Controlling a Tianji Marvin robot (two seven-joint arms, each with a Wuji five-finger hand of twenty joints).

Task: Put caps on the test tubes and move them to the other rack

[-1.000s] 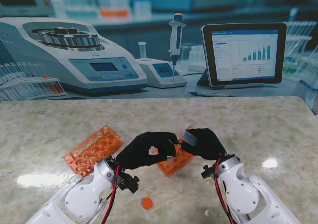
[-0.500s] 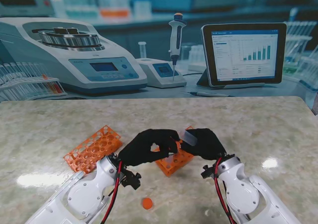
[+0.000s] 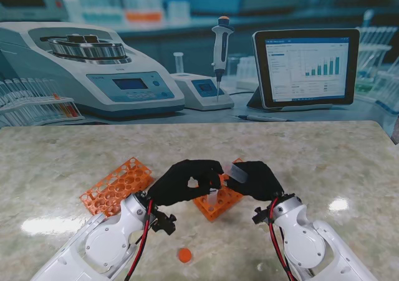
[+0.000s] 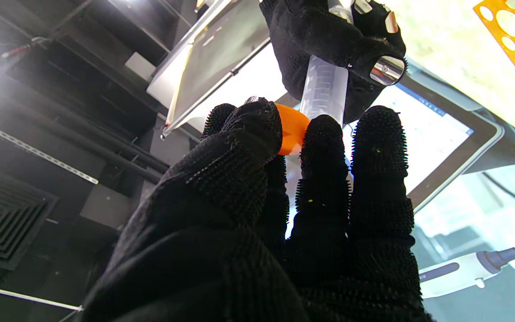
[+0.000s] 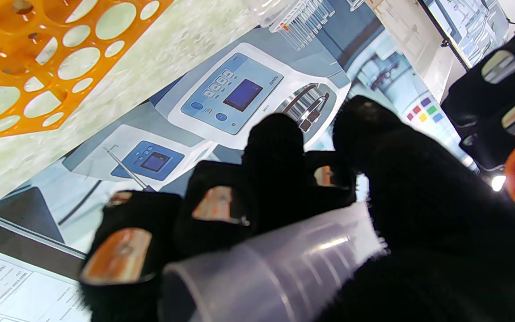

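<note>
Nudged closer, my left hand pinches an orange cap at the tube my right hand grips — capping unfinished, transfer still ahead.

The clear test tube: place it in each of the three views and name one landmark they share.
Stand view: the test tube sits mid-table, in the right hand.
Left wrist view: test tube meets the orange cap at the left hand fingertips.
Right wrist view: test tube, lying across the palm.
Shared landmark: the orange rack.

A pale marbled bench with bright glare spots; behind it stands a printed lab backdrop.
</note>
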